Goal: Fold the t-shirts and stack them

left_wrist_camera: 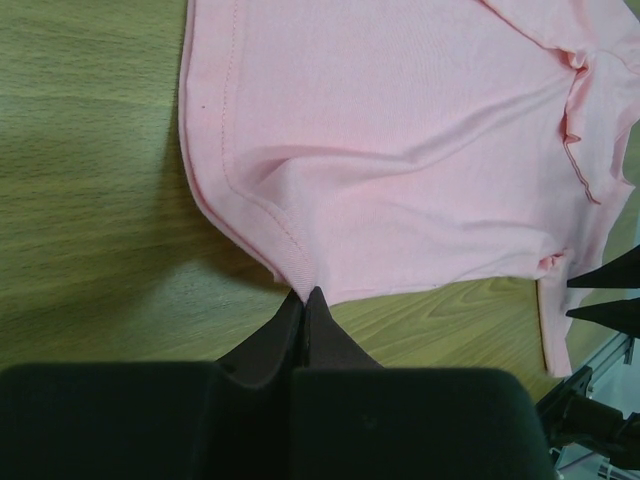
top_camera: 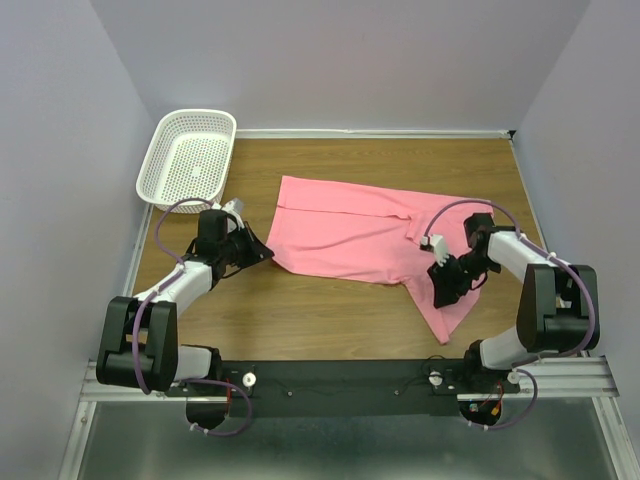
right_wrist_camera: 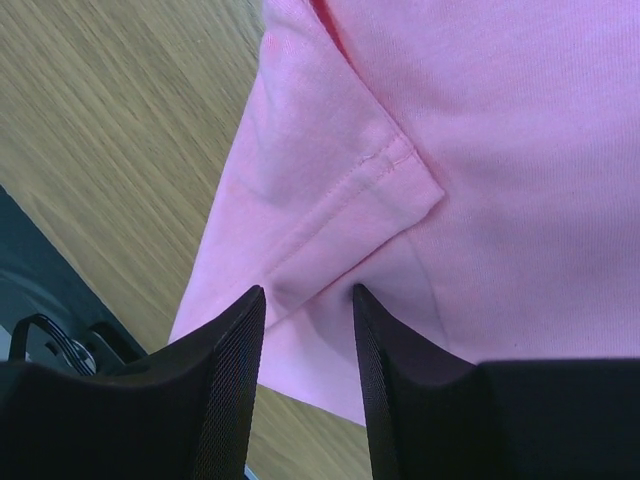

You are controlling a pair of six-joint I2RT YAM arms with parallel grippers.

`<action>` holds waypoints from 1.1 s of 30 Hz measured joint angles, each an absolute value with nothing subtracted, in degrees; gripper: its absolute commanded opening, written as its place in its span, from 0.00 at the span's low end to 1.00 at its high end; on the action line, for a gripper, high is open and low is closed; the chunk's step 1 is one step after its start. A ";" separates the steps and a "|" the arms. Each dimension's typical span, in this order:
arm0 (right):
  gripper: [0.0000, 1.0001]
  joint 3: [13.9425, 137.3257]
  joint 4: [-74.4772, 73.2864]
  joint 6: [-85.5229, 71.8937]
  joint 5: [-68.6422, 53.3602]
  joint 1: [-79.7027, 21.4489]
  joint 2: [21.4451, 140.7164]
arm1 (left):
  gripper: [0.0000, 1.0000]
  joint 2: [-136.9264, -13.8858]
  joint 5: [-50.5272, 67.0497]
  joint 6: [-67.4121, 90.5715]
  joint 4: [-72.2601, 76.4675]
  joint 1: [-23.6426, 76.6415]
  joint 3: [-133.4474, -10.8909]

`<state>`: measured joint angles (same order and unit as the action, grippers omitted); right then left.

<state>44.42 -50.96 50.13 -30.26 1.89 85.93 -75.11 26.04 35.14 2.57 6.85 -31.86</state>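
While the right gripper (right_wrist_camera: 305,292) hangs spread over a hemmed fold of the shirt (top_camera: 350,235), cloth between its fingers (right_wrist_camera: 225,380) but unpinched, the left gripper (left_wrist_camera: 305,297) is clamped tight on the hem's corner. Soft, light, floppy stuff, likely to sag and crease: hems and corners look the best holds. Shirt lies rumpled at the table (top_camera: 300,325) centre; basket (top_camera: 190,160) sits far left.

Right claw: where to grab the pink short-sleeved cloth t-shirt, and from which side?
Grip the soft pink short-sleeved t-shirt at its stitched hem flap, from above at its near right end: the cloth lies flat there, and that doubled edge sits just ahead of the open right claw.
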 measured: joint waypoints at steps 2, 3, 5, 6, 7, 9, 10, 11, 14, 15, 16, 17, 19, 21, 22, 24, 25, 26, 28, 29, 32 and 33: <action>0.48 44.40 -50.96 49.98 -30.22 1.78 85.80 | 0.00 -75.11 26.04 35.14 2.57 6.85 -31.86; 0.48 44.40 -50.96 49.84 -30.17 1.76 85.73 | 0.00 -75.11 26.04 35.14 2.57 6.85 -31.86; 0.53 44.42 -50.94 49.43 -29.54 1.69 85.45 | 0.00 -75.11 26.04 35.14 2.57 6.85 -31.86; 0.55 44.42 -50.94 49.19 -28.97 1.61 85.06 | 0.00 -75.11 26.04 35.14 2.57 6.85 -31.86; 0.56 44.53 -50.96 48.82 -28.36 1.56 84.20 | 0.00 -75.11 26.04 35.14 2.57 6.85 -31.86; 0.56 45.12 -51.00 47.88 -27.55 1.56 82.59 | 0.00 -75.11 26.04 35.11 2.57 6.85 -31.86; 0.56 45.52 -51.05 47.51 -27.44 1.56 81.84 | 0.00 -75.11 26.04 35.14 2.57 6.85 -31.86; 0.56 46.19 -51.03 47.16 -27.46 1.56 80.64 | 0.00 -75.11 26.04 35.14 2.57 6.85 -31.86; 0.54 47.66 -51.29 46.89 -27.73 1.56 79.33 | 0.00 -75.11 26.04 35.11 2.57 6.85 -31.86; 0.54 47.75 -51.37 46.92 -27.79 1.56 79.42 | 0.00 -75.11 26.04 35.11 2.57 6.85 -31.86; 0.52 47.72 -51.90 46.98 -27.90 1.56 79.92 | 0.00 -75.11 26.04 35.14 2.57 6.85 -31.86; 0.52 47.70 -52.29 47.00 -27.92 1.56 80.34 | 0.00 -75.11 26.04 35.14 2.57 6.85 -31.86; 0.52 47.29 -52.71 47.18 -27.97 1.56 81.76 | 0.00 -75.11 26.04 35.11 2.57 6.85 -31.86; 0.52 46.63 -53.15 47.22 -28.14 1.56 82.96 | 0.00 -75.11 26.04 35.14 2.57 6.85 -31.86; 0.52 46.30 -53.49 47.33 -28.25 1.56 83.64 | 0.00 -75.11 26.04 35.11 2.57 6.85 -31.86; 0.52 45.91 -53.76 47.48 -28.47 1.56 84.38 | 0.00 -75.11 26.04 35.11 2.57 6.85 -31.86; 0.52 45.69 -53.95 47.59 -28.67 1.56 84.73 | 0.00 -75.11 26.04 35.11 2.57 6.85 -31.86; 0.51 45.56 -54.04 47.62 -28.84 1.56 84.86 | 0.00 -75.11 26.04 35.11 2.57 6.85 -31.86; 0.51 45.54 -54.19 47.72 -29.23 1.54 85.27 | 0.00 -75.11 26.04 35.11 2.57 6.85 -31.86; 0.51 45.54 -54.26 47.88 -29.45 1.54 85.71 | 0.00 -75.11 26.04 35.11 2.57 6.85 -31.86; 0.51 45.54 -54.57 48.07 -30.00 1.54 87.53 | 0.00 -75.11 26.04 35.14 2.57 6.85 -31.86; 0.51 45.63 -54.85 48.05 -30.35 1.54 88.09 | 0.00 -75.11 26.04 35.11 2.57 6.85 -31.86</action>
